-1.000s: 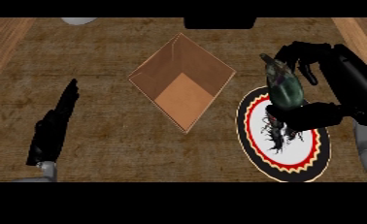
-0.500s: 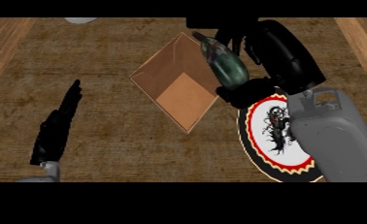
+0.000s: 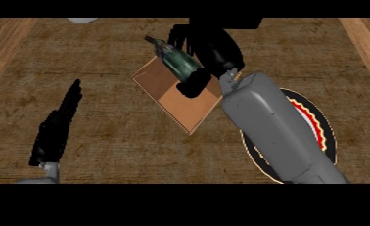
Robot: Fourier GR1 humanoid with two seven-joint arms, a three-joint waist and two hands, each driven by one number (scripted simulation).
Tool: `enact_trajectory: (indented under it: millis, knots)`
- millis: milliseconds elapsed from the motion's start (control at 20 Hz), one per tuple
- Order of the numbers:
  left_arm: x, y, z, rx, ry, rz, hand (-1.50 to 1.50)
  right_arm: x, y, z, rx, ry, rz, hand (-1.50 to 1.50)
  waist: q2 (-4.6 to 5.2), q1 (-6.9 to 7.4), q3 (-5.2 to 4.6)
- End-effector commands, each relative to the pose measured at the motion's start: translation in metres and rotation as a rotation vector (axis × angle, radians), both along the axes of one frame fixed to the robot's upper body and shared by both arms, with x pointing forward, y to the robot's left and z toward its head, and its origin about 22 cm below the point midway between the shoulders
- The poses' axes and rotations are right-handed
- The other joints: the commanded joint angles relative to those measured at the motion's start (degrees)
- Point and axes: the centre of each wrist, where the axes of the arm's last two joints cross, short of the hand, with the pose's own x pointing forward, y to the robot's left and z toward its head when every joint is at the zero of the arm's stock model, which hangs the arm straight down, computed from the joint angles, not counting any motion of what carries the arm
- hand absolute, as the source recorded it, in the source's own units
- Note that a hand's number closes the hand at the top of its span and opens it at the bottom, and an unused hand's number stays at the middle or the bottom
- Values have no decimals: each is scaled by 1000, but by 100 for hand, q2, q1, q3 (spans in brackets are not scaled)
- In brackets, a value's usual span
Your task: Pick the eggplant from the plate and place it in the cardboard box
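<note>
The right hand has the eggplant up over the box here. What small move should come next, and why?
Probably lower the right hand a little toward the middle of the cardboard box before letting go. The eggplant, held in its curled fingers, lies over the box's far-left side, partly above the rim rather than inside, so a release now might land on the edge. The plate is already behind the forearm.

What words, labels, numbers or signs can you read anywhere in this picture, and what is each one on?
None: no readable text shows anywhere.
The plate carries only a red, yellow and black rim pattern, no letters.
The cardboard box is plain brown, with no label.
The eggplant, held in the right hand, the left hand and the counter bear no markings.
</note>
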Motion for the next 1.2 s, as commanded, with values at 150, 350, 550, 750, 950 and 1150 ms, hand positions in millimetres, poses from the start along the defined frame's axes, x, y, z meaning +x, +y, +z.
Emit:
enact_trajectory:
  millis: [150,350,550,750,950,1150]
  knots:
    - [6,-9,0,-10,3,-13,0,30,29,-32,-25,139,-92,-150,16,42,1]
    - [2,0,0,10,-12,-5,0,50,23,-58,5,125,-91,-150,35,90,2]
    - [-7,-19,6,-3,3,-36,0,40,34,-63,121,108,-92,-150,20,132,5]
    - [8,1,2,8,-22,-37,0,41,22,-60,384,40,-188,-150,50,154,3]
    - [4,-10,1,2,-12,11,0,56,-3,-54,585,37,-255,-150,38,48,9]
    - [-2,3,-6,-1,9,2,0,62,-36,-45,773,65,-244,-150,6,-44,9]
